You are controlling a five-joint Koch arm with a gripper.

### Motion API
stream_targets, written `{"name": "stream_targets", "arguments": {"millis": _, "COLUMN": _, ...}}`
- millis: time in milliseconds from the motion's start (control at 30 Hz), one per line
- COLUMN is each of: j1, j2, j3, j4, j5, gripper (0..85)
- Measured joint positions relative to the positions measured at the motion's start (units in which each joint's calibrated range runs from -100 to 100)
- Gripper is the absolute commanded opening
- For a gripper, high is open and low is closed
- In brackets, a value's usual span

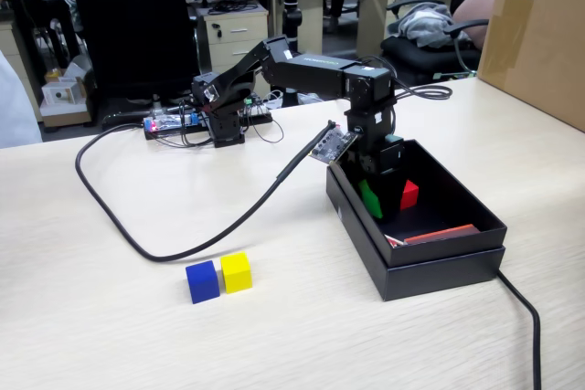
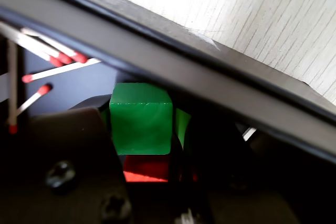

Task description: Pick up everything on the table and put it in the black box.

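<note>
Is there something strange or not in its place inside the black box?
Yes. Loose matches with red heads lie scattered on the floor of the black box, beside the green cube held in the tool. They are no cubes.

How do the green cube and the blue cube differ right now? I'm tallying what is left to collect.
The green cube sits between the gripper's jaws inside the black box; the blue cube rests on the table, outside it. The green cube hangs just above the red cube; the blue cube stands beside the yellow cube. They differ in colour. Both look like plain cubes of similar size.
</note>
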Motion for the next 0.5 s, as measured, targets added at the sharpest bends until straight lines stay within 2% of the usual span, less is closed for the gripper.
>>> {"name": "stream_targets", "arguments": {"millis": 133, "j1": 0.0, "j2": -0.13, "j3": 0.09, "j4": 0.0, "j5": 0.0, "gripper": 36.2}}
{"name": "stream_targets", "arguments": {"millis": 300, "j1": 0.0, "j2": -4.53, "j3": 0.0, "j4": -0.15, "j5": 0.0, "gripper": 36.3}}
{"name": "stream_targets", "arguments": {"millis": 500, "j1": -1.81, "j2": -26.02, "j3": 0.09, "j4": -0.54, "j5": -0.39, "gripper": 36.3}}
